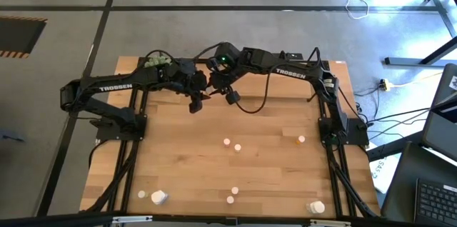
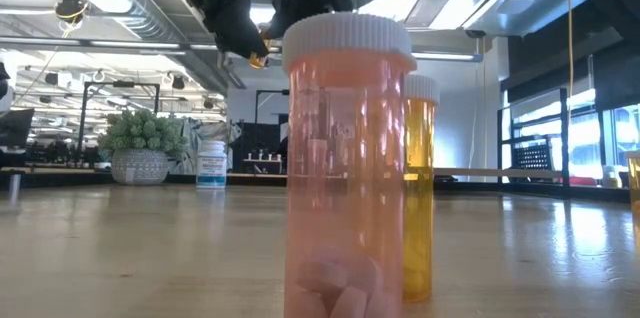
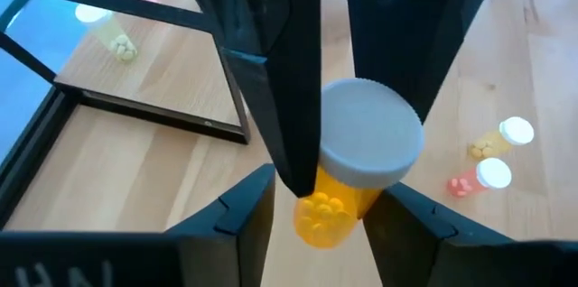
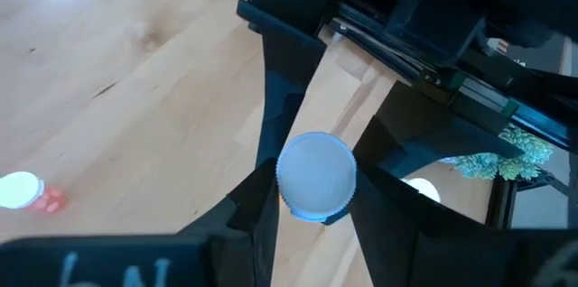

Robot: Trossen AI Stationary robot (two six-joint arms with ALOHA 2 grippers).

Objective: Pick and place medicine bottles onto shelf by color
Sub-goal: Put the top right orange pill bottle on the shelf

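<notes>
A yellow medicine bottle [image 3: 339, 206] with a white cap hangs in the air over the far middle of the table, between my two grippers. My right gripper [image 4: 314, 204] is shut on it. My left gripper [image 3: 325, 210] is open, and its fingers stand on either side of the bottle's yellow body with a gap showing on one side. In the high view the two grippers [image 1: 195, 102] [image 1: 225, 93] meet tip to tip. The shelf [image 3: 153, 111], a light-wood board in a black frame, carries two bottles. My right gripper pinches the bottle between its two fingers at the white cap's ribbed side [image 4: 284, 188]. The fingers [image 3: 289, 115] slant down from the table's right side. The bottle is lifted clear of the table, cap up, with the yellow body hanging below the fingers.
Several small bottles lie or stand on the near half of the table, among them a pair [image 1: 232, 144] at mid-table, one [image 1: 300, 140] to the right, a pink one [image 2: 350, 158] and a yellow one [image 2: 420, 188] at the near edge. A green plant [image 1: 158, 61] stands at the far left.
</notes>
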